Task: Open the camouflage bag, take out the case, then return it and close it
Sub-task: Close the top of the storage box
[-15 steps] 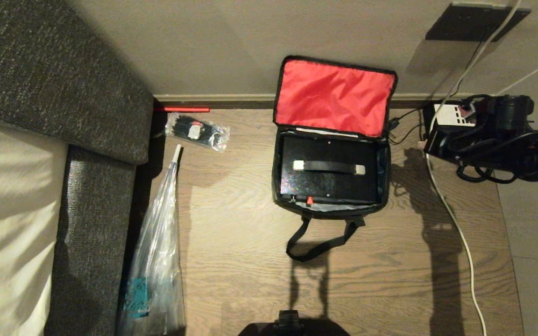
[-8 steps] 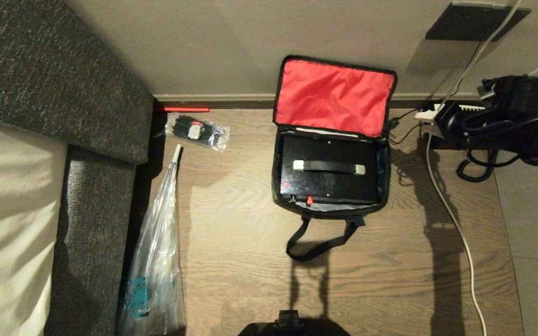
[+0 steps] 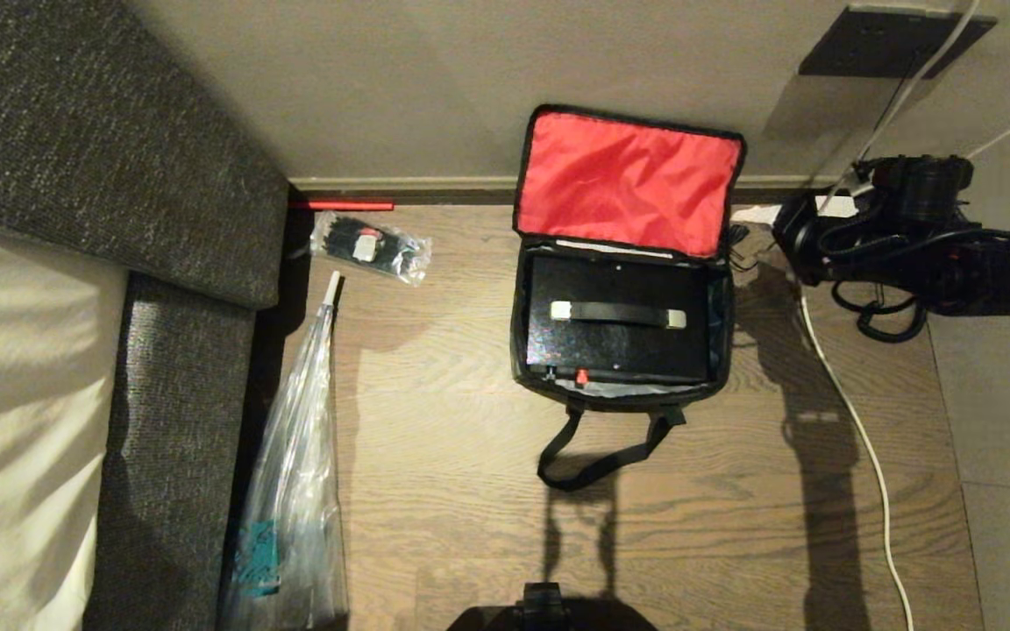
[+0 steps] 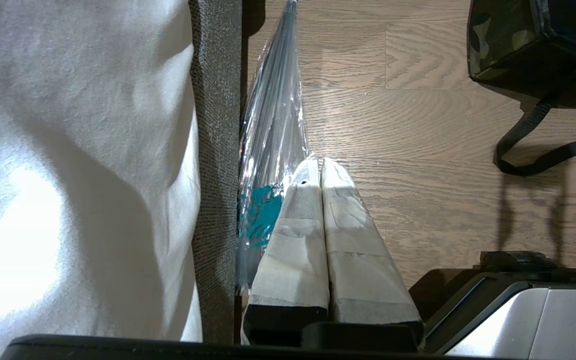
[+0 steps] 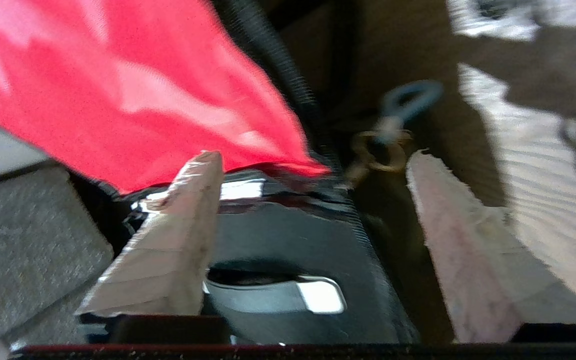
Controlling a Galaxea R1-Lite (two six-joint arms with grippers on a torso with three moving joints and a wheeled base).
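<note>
From the head view, the bag (image 3: pixel 623 333) sits on the wood floor (image 3: pixel 470 491) near the wall (image 3: pixel 470 88), lid (image 3: pixel 628 180) thrown back against the wall with its red lining facing out. The case (image 3: pixel 619 329) lies flat inside the bag, filling most of it, its strap handle (image 3: pixel 617 314) across the top and a small red spot (image 3: pixel 582 376) at its near edge. The bag's strap (image 3: pixel 606 451) loops out onto the floor toward the robot. The right arm (image 3: pixel 926 254) reaches in from the right, just beside the bag's far right corner, above a white cable (image 3: pixel 856 421). To the left are a grey sofa (image 3: pixel 119 175), a long clear plastic bag (image 3: pixel 295 491) and a small packet (image 3: pixel 369 245).

From the left wrist view, the left gripper (image 4: pixel 320 162) hangs over the floor near the sofa and the plastic bag, its taped fingers (image 4: pixel 298 230) pressed together with nothing between them. A corner of the bag shows well apart from it.

From the right wrist view, the right gripper (image 5: pixel 313 160) stands wide and empty, its fingers (image 5: pixel 173 240) spread above the bag's corner. Between them I see the edge of the red lid, the case with its handle, and a blue loop (image 5: pixel 408 102) on the zipper pull just outside the bag. The picture is blurred, so I cannot tell whether a finger touches the bag.
</note>
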